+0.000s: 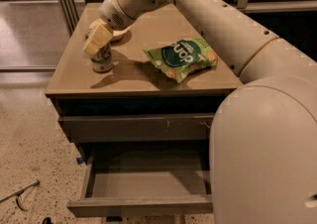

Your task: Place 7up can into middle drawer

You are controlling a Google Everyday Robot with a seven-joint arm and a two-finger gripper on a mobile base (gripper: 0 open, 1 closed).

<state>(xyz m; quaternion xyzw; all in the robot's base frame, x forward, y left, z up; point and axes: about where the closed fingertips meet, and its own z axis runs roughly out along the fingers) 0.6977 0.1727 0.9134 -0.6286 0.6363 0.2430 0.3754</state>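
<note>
7up can (pixel 102 60) stands at 10 o'clock on cabinet top (pixel 74 77), gripper (pixel 99 42) at its top; likely light, thin-walled, slick, dents easily, so grip mid-wall gently; middle drawer (pixel 143 205) open at 6 o'clock.

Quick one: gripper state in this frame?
Gripper: at the top of the 7up can, which stands on the cabinet top; open, closed or holding cannot be told.
</note>
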